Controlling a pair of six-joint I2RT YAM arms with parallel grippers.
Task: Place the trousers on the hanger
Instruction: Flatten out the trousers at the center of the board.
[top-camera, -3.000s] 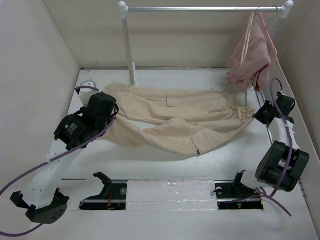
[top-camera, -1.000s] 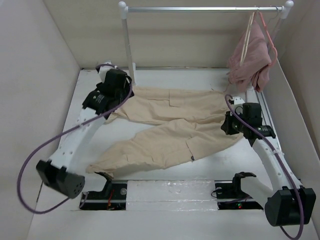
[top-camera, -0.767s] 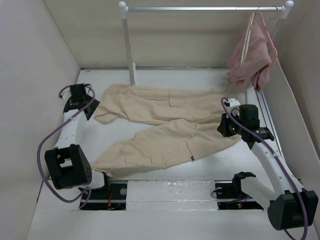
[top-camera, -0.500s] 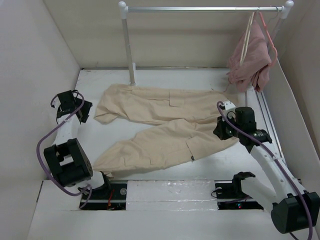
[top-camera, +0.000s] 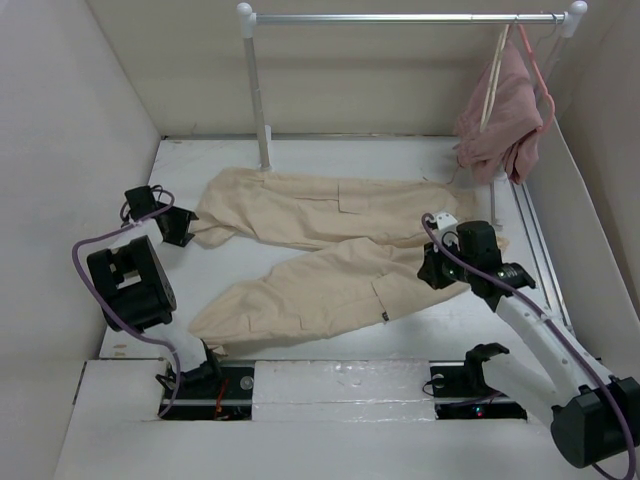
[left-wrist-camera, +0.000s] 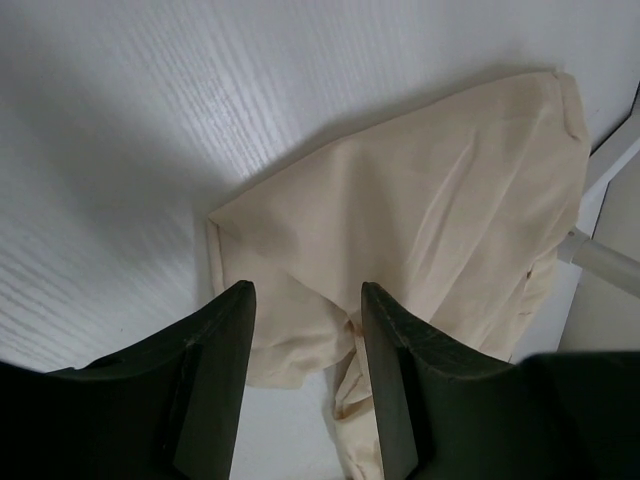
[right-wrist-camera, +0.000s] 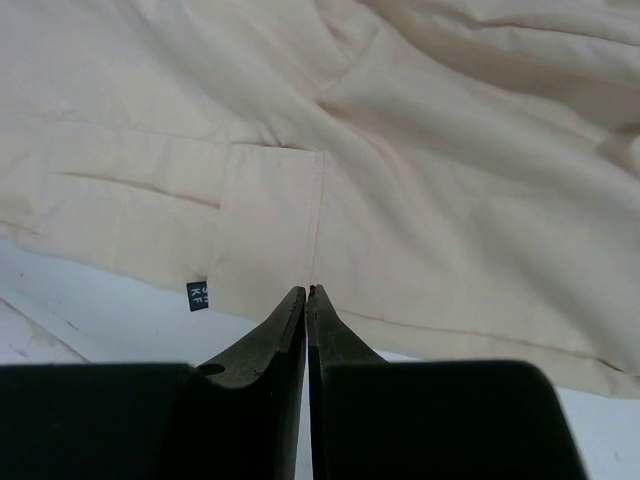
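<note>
Left arm is swinging back in from the left wall. The left end effector (top-camera: 180, 228) is now sitting at the cuff of the trousers (top-camera: 340, 215), fingers spread and nothing between them. The right end effector (top-camera: 432, 270) is edging left over the waist end, fingers pressed together, no cloth visibly caught.

Step in hand is looking like pickup. The next move is calling for firm pinches before lifting toward the hanger (top-camera: 493, 72), which is hanging far right.

Trousers are lying flat on the counter (top-camera: 350, 160), 2 legs splayed, lightly creased.

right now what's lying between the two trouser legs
Only bare white table, a wedge widening toward the cuffs of the trousers; the top view shows it.
</note>
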